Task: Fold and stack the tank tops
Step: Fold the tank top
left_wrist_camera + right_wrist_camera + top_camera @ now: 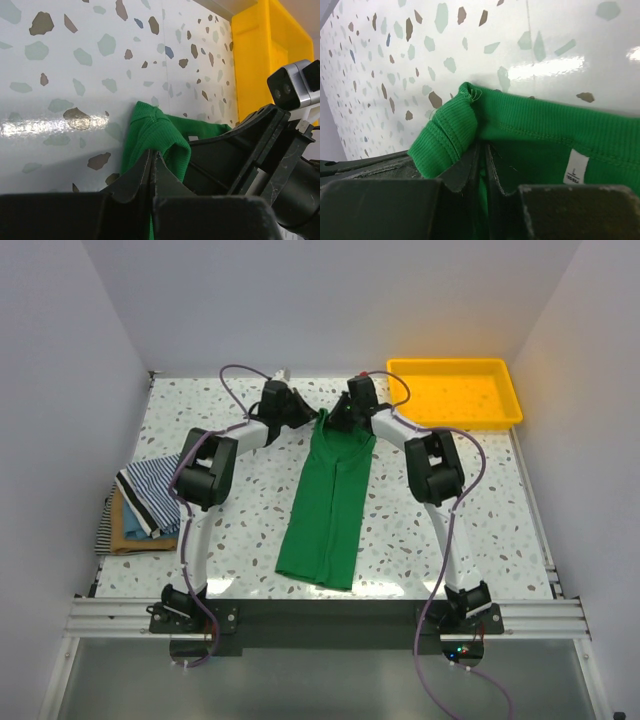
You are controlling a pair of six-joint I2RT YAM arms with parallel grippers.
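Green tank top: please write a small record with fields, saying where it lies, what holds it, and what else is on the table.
garment: green tank top, lying lengthwise on the table
held end: far end, at the neckline
left fingers: shut on the cloth
right fingers: shut on the cloth, near the size label
other tops: pile at the left edge
tray: yellow tray, far right corner

At centre of the surface [230,530], one tank top [325,510] lies lengthwise, near end toward the arm bases. The left pincer [152,160] and right pincer [482,150] sit side by side at its far end, both clamped near the left corner. At the left edge lies a stack of tank tops [145,505]. In the far right corner stands a tray [455,365].
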